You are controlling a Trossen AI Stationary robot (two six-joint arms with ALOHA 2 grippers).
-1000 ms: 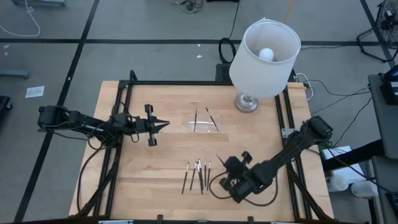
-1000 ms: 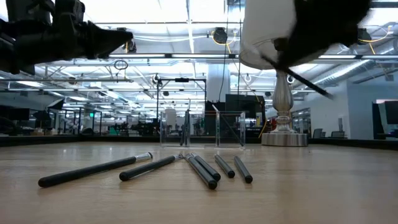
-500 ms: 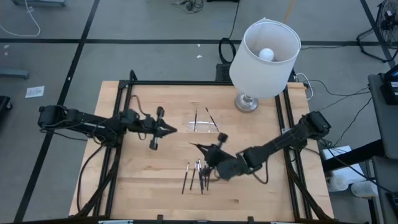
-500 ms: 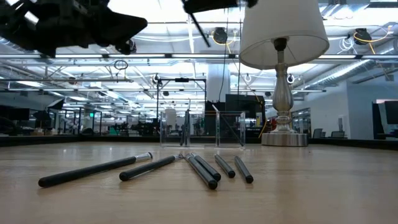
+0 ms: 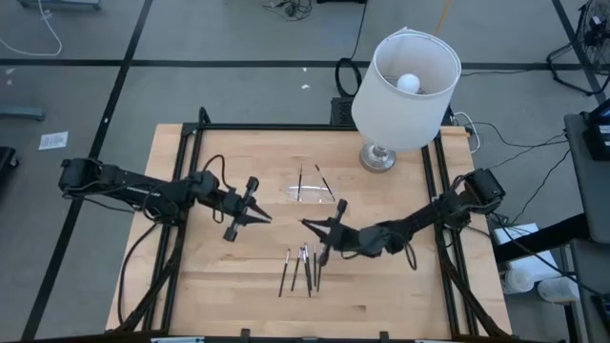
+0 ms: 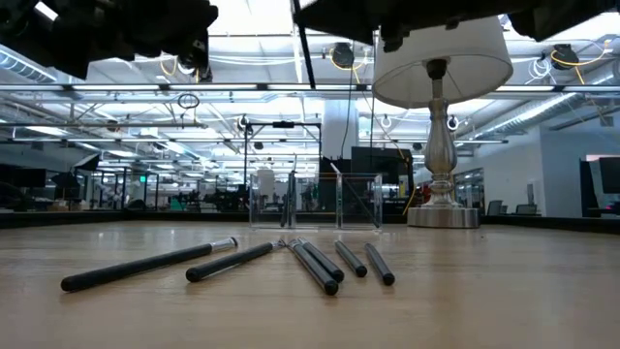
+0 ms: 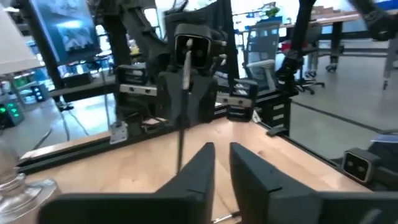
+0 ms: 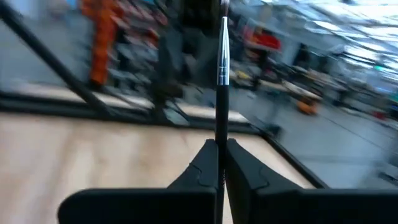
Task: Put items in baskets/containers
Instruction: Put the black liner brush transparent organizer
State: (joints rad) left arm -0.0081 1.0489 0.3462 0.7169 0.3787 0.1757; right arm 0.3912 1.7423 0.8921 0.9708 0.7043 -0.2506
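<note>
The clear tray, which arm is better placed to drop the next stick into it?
The right. The right gripper is shut on a stick, just short of the clear tray. The left gripper holds nothing and hangs beside the tray.

Clear tray point(image 5: 313, 191) near the table's far edge barely traceable beyond faint glints, count of sticks point(image 5: 303, 268) bunched by the near edge too small to tell from above, room behind the held stick point(image 8: 221, 81) smeared.
</note>
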